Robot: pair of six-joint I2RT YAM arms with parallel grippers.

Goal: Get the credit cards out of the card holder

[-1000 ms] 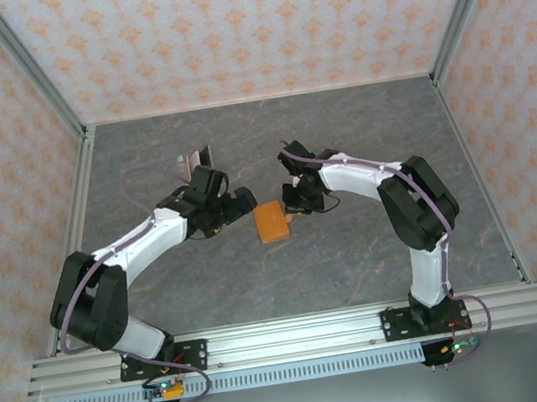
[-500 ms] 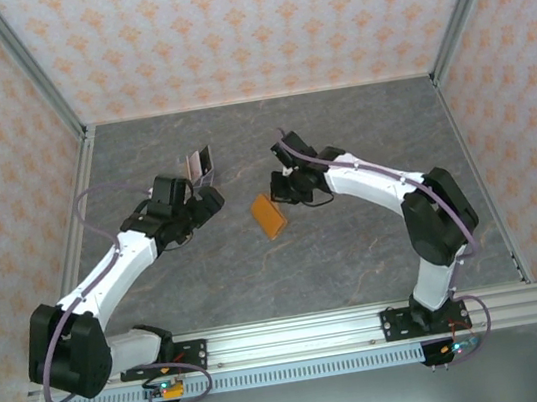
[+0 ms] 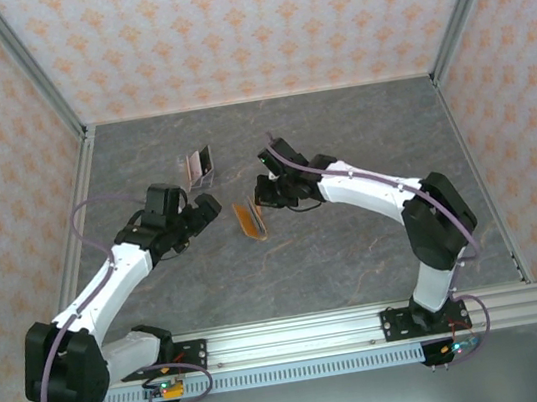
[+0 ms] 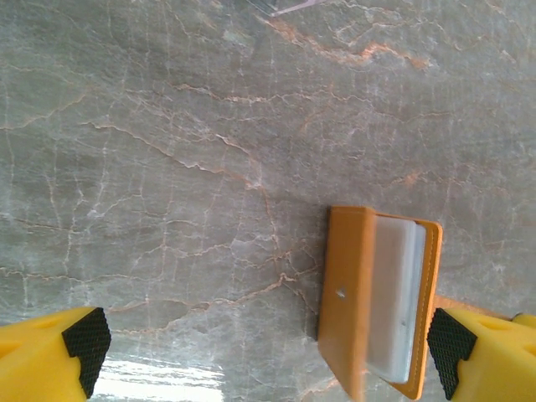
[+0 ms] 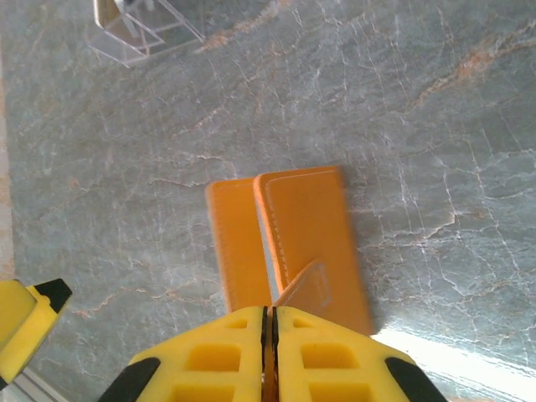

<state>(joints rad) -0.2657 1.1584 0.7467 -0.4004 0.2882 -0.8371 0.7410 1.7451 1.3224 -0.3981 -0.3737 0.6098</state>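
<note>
The orange card holder (image 3: 249, 220) stands tilted on edge at mid-table, its two leaves parted. My right gripper (image 3: 261, 200) is above its right end, shut on the holder's small orange strap (image 5: 311, 287); in the right wrist view the gripper (image 5: 270, 314) has its jaws pressed together over the holder (image 5: 306, 222). My left gripper (image 3: 200, 214) hangs open just left of the holder. In the left wrist view that gripper (image 4: 268, 352) stands wide, with the holder (image 4: 345, 293) by its right fingertip and a whitish face (image 4: 394, 293) showing inside. Small credit cards (image 3: 198, 163), brownish and pale, sit behind.
The marbled grey table (image 3: 360, 268) is walled by patterned panels with metal posts at the corners. The cards at the back sit by a clear plastic piece (image 5: 142, 32). Both arm bases are bolted to the rail (image 3: 289, 334) at the near edge.
My right gripper has carried the holder leftward and tipped it from flat onto its edge. The left arm has drawn back to the left, away from the holder, still open.
</note>
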